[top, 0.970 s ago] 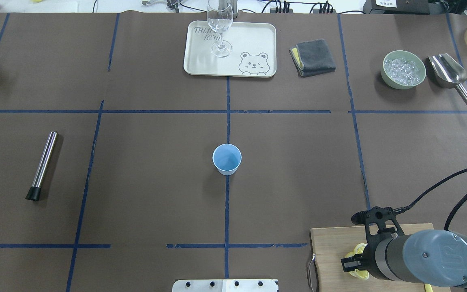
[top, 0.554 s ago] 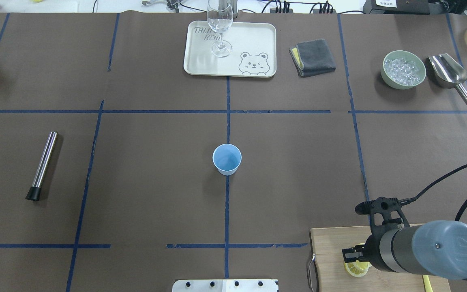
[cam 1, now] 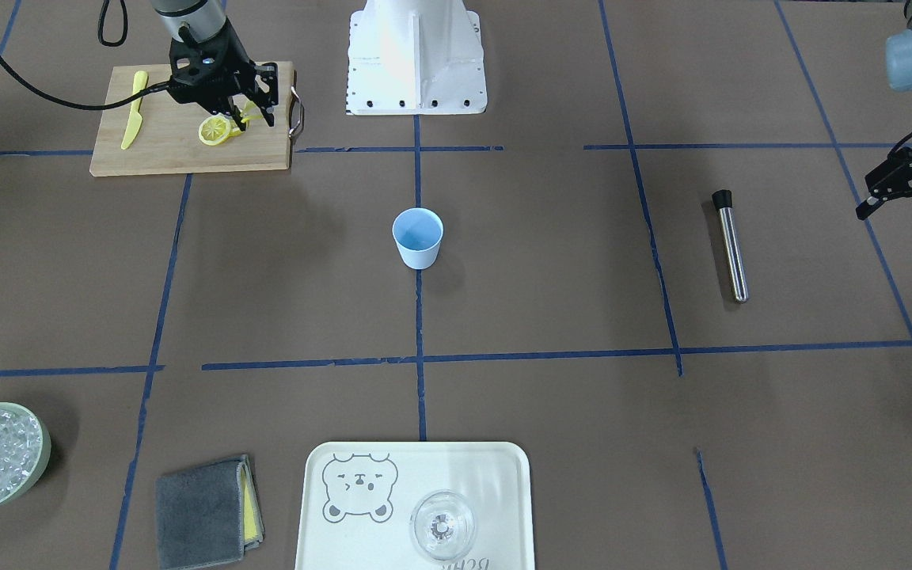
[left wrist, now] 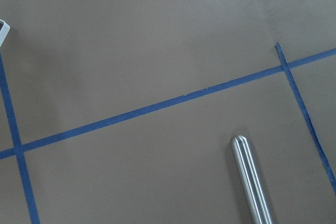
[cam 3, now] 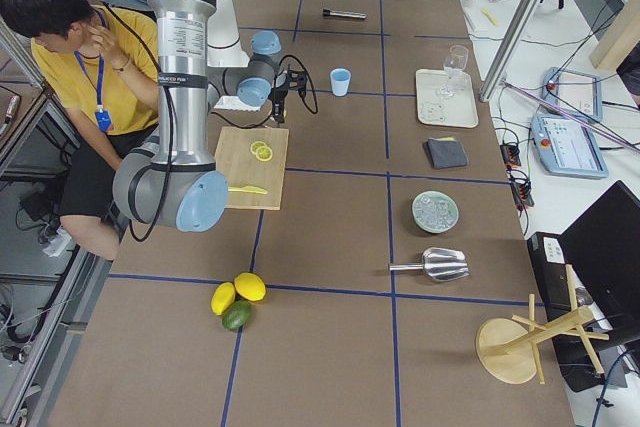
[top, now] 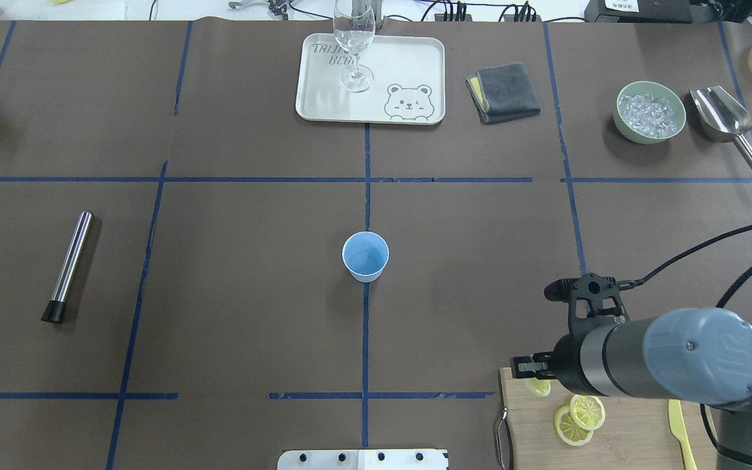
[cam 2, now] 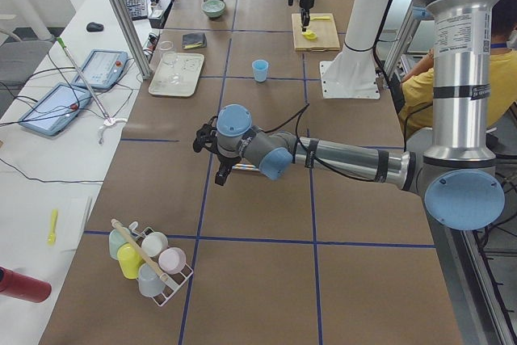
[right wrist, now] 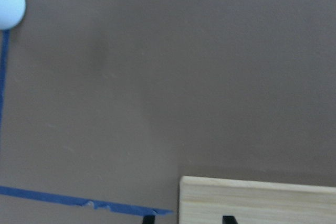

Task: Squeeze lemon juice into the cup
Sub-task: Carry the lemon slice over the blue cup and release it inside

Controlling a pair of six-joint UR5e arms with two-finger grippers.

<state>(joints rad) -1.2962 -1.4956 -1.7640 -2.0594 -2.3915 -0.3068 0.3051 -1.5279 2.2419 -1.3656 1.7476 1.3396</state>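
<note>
overhead: behind, down | front: opposite, steep | both share cup (top: 365,256)

- Cup (right wrist: 7,3): cropped, top-left corner.
- Blue tape line (right wrist: 79,201): lower left, on brown table (right wrist: 210,77).
- Wooden board (right wrist: 262,203): corner at bottom.
- Black fingertips (right wrist: 227,220): bottom edge, apart.

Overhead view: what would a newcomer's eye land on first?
Probably the bulky grey right arm at the near right. Its right gripper hangs over a corner of the wooden cutting board, apparently pinching a lemon slice. Next comes the light-blue cup, alone at the table's centre, then the stemmed glass on the bear tray at the far edge.
</note>
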